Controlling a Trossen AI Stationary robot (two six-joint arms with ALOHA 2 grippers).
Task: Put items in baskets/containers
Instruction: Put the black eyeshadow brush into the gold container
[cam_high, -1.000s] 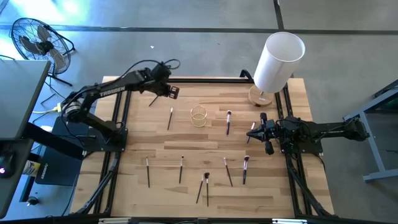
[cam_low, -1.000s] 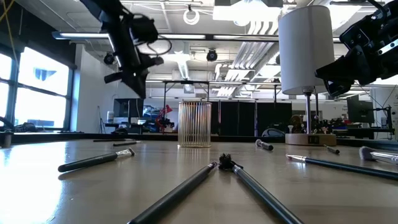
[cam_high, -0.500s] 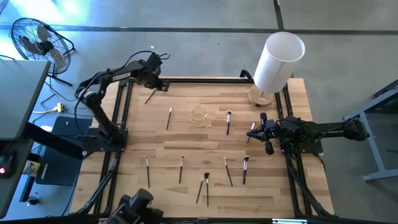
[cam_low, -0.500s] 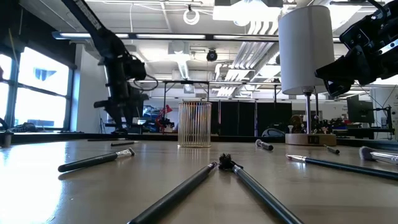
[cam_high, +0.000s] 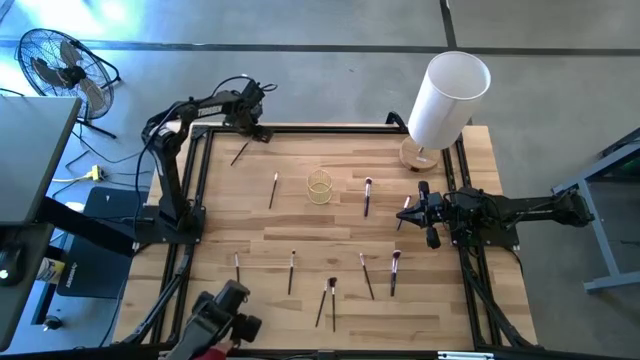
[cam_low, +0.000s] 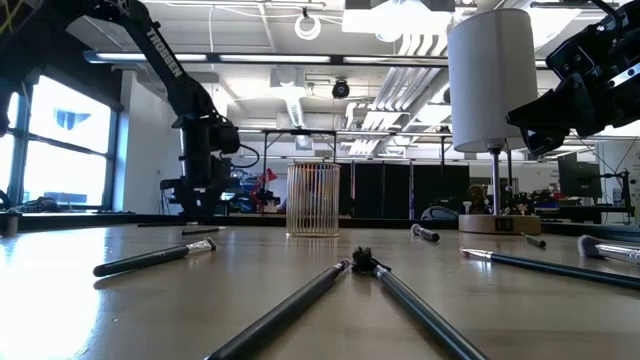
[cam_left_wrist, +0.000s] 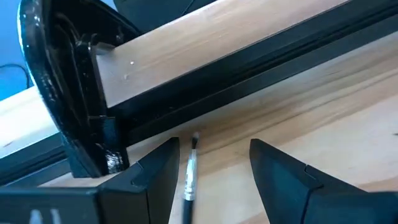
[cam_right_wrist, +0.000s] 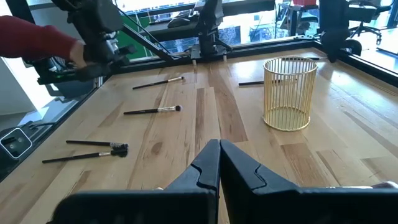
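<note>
My left gripper (cam_high: 253, 128) is at the table's far left corner, open, low over the wood. One thin brush (cam_left_wrist: 189, 177) lies loose on the table between its spread fingers (cam_left_wrist: 155, 177); the same brush (cam_high: 240, 153) shows beside the black frame rail. The wire-ribbed yellowish cup (cam_high: 319, 186) stands mid-table, also seen as the cup (cam_low: 313, 199), with nothing visible in it. Several more brushes lie flat around it, such as a brush (cam_high: 273, 190), a brush (cam_high: 367, 197) and a brush (cam_high: 394, 271). My right gripper (cam_high: 428, 214) waits shut at the right side, its gripper (cam_right_wrist: 219, 158) pointing toward the cup (cam_right_wrist: 288, 93).
A tall white cylinder (cam_high: 446, 98) on a round wooden base stands at the far right corner. Black frame rails (cam_high: 196, 190) border the table's sides. A person in a red sleeve (cam_right_wrist: 31, 38) holds a dark device (cam_high: 222, 318) at the near left edge. A fan (cam_high: 55, 60) stands on the floor.
My left gripper swung out to the far left corner, opened and came down over the brush, which already lay on the wood. A person's dark device came in at the near edge.
</note>
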